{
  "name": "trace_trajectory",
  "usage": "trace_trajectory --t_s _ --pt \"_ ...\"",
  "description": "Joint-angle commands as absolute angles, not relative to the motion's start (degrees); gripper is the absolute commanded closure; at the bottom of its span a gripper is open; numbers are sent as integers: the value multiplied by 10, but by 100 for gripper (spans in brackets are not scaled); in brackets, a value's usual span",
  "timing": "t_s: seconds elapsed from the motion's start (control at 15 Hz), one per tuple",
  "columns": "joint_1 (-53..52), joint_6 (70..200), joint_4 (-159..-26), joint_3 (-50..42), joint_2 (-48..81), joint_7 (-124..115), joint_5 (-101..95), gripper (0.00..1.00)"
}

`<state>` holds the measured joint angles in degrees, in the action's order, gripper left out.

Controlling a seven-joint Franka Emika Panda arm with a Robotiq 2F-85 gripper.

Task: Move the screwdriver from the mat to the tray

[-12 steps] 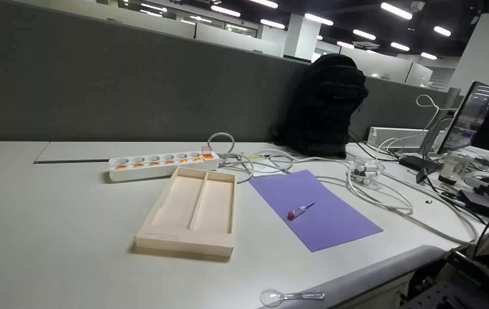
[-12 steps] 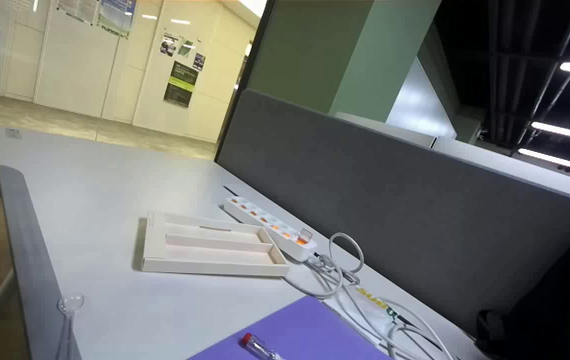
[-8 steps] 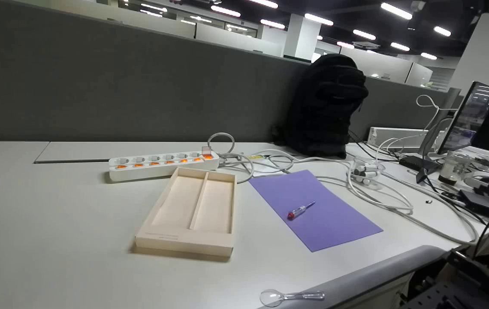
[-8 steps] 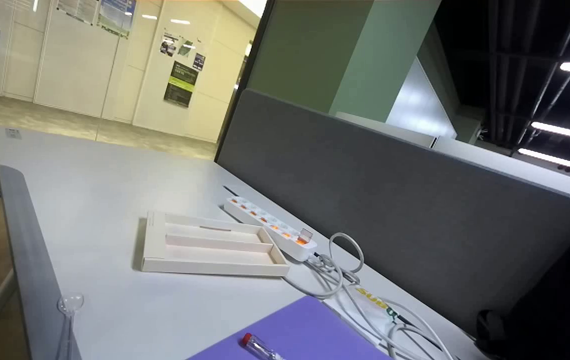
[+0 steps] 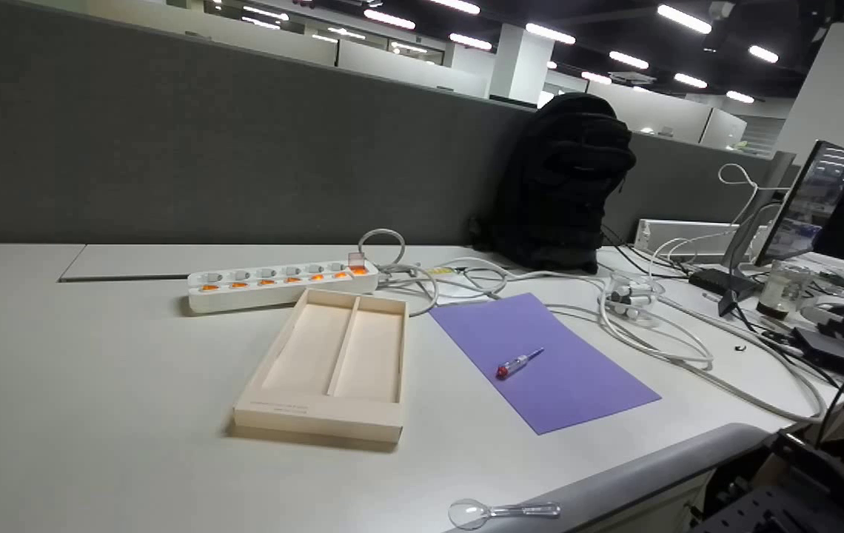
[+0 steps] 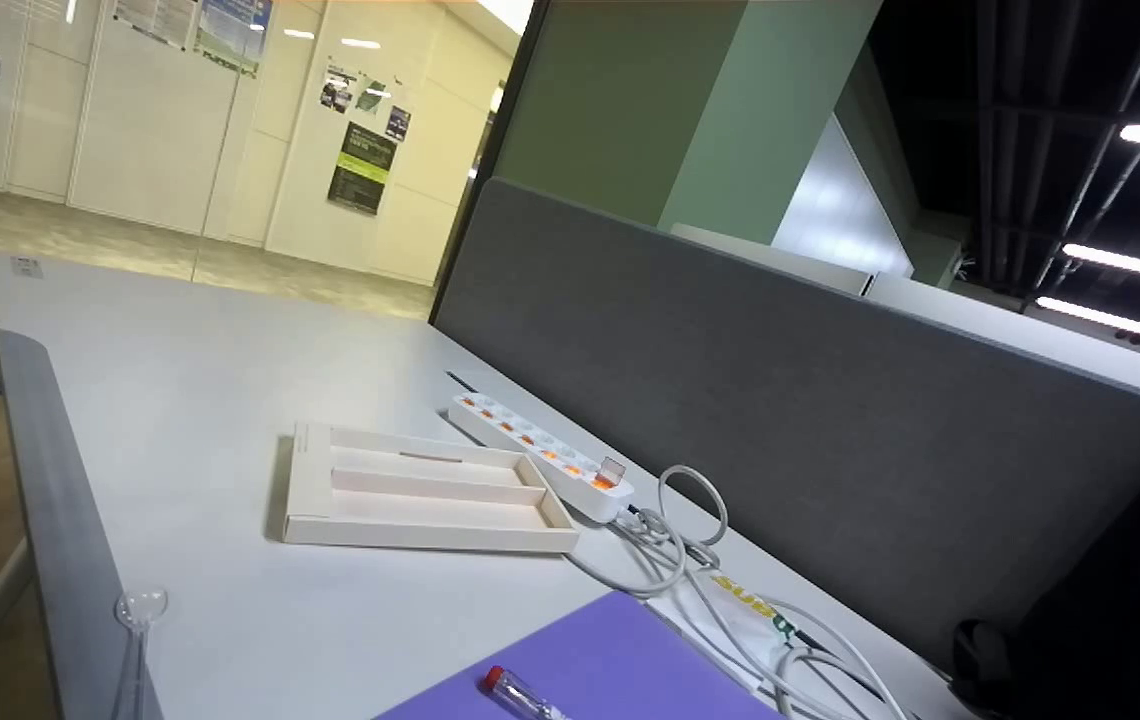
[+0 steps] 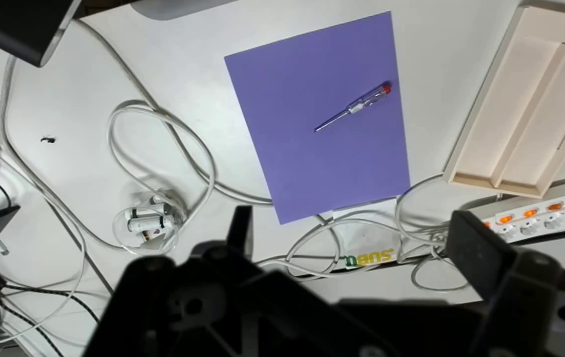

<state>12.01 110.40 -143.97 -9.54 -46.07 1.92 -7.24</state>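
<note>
The screwdriver, with a clear pinkish handle, red end cap and thin shaft, lies on the mat; it shows in both exterior views (image 5: 517, 366) (image 6: 522, 693) and the wrist view (image 7: 362, 103). The mat (image 5: 577, 396) is a flat purple sheet, also in the wrist view (image 7: 322, 166); an exterior view cuts it off (image 6: 620, 650). The beige two-compartment tray (image 5: 318, 419) (image 6: 430, 538) (image 7: 555, 25) lies beside the mat and holds nothing. My gripper (image 7: 354, 223) is open and empty, its fingers wide apart above the desk. It is out of one exterior view.
A white power strip (image 5: 266, 297) stands at the tray's far end, with loose grey cables (image 7: 203, 148) around the mat. A black backpack (image 5: 563, 185) leans on the dark partition (image 5: 207, 148). A clear plastic spoon (image 5: 470, 513) lies near the desk edge. A monitor (image 5: 811, 200) stands farther right.
</note>
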Motion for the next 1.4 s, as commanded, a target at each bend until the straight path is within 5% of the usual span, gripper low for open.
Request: trace_trajectory --t_s 0.0,1.33 --pt "118 1102 -1438 -97 -460 18 -73 0" --pt "156 1363 -1491 3 -165 -332 -46 0"
